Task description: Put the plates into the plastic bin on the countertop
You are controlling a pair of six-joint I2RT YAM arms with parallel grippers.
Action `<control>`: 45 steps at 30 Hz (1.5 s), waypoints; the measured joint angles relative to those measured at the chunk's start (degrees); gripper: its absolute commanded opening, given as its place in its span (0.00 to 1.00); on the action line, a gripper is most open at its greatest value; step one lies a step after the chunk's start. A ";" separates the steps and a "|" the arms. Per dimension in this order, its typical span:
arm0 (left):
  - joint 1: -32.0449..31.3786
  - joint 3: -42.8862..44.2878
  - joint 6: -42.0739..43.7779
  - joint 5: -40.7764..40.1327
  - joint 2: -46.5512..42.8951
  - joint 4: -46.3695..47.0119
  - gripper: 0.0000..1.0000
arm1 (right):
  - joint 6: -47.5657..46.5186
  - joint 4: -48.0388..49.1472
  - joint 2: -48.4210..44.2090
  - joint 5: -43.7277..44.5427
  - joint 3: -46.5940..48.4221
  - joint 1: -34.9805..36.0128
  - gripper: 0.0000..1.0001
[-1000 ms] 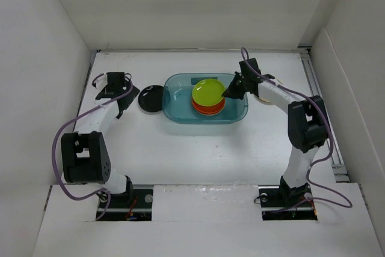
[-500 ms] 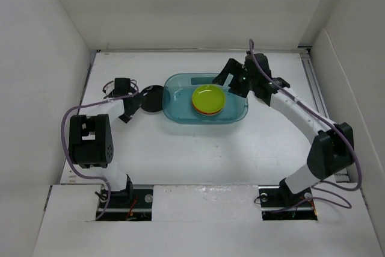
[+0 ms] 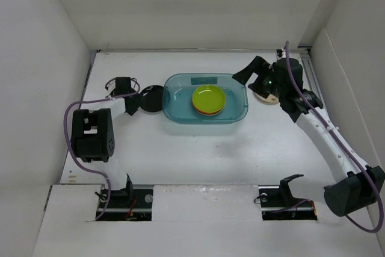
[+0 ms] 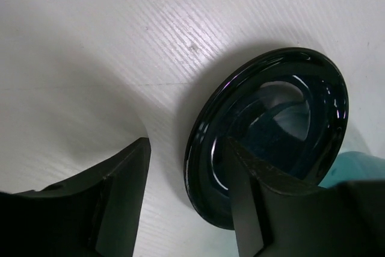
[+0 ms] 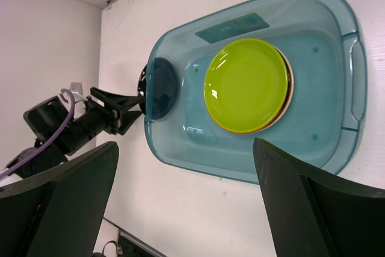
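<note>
The teal plastic bin (image 3: 180,114) (image 5: 180,142) stands mid-countertop (image 3: 180,148). Inside it a lime green plate (image 3: 209,97) (image 5: 246,82) lies flat on orange plates (image 3: 204,111). A glossy black plate (image 3: 151,98) (image 4: 271,124) lies just left of the bin. My left gripper (image 3: 136,103) (image 4: 187,148) straddles its near rim, one finger over the plate, the other outside with a gap, so it is open. My right gripper (image 3: 245,82) (image 5: 185,148) hangs wide open and empty by the bin's right end, above a cream plate (image 3: 265,98).
White walls close in the countertop on the left, back and right. A rail (image 3: 319,106) runs along the right side. The black plate almost touches the bin's left wall. The arm bases sit at the near edge.
The right gripper opened, leaving the lime plate flat on the orange stack, and drew back to the right. The left gripper moved right onto the black plate's rim, its jaws narrowing.
</note>
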 measured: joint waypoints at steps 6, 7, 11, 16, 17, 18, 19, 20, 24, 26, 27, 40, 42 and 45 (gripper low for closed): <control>0.00 2.27 -0.37 1.07 2.56 0.02 0.19 | -0.17 -0.55 -2.32 -1.31 -0.22 -3.13 0.99; 0.00 2.62 -0.42 1.22 3.02 0.07 0.19 | -0.22 -0.61 -2.64 -1.40 -0.42 -3.58 0.99; 0.00 4.74 -0.52 2.32 4.59 -0.63 0.00 | -0.50 -1.75 -4.42 -2.58 -1.31 -5.70 0.99; 0.33 6.12 -1.60 1.95 5.16 -1.49 0.00 | -1.11 -2.78 -7.43 -3.98 -2.67 -8.59 0.99; 0.52 6.10 -2.32 1.44 4.87 -2.03 0.00 | -1.20 -3.02 -7.91 -4.09 -2.78 -8.94 0.99; 0.72 5.95 -2.93 0.74 4.37 -2.56 0.00 | -1.31 -3.08 -8.22 -4.24 -2.82 -9.14 0.99; 1.01 5.64 -3.50 -0.35 3.39 -3.39 0.00 | -1.36 -2.89 -8.48 -4.28 -2.99 -9.16 0.99; 1.22 5.22 -4.07 -1.79 1.81 -4.52 0.00 | -1.36 -2.75 -8.76 -4.28 -3.45 -9.33 0.99; 1.60 4.74 -5.14 -8.02 -7.91 -10.43 0.00 | -0.52 -1.57 -9.29 -4.31 -7.63 -11.58 0.99; 1.01 5.99 -5.33 -11.41 -13.38 -13.75 0.00 | 0.70 0.13 -9.07 -4.59 -11.52 -14.62 0.99; 0.50 7.21 -5.35 -12.07 -15.58 -14.99 0.00 | 1.40 0.55 -8.68 -4.63 -13.38 -16.37 0.98; -11.76 21.59 3.52 3.23 -11.32 -8.52 0.00 | 6.99 6.38 3.30 -4.92 -20.22 -32.26 0.97; -15.96 21.79 3.74 5.07 -7.39 -6.91 0.00 | 7.74 7.04 5.75 -5.29 -20.15 -34.32 0.97; -21.40 21.79 4.15 8.02 -1.84 -6.51 0.00 | 8.35 7.52 8.04 -5.31 -20.15 -36.50 0.97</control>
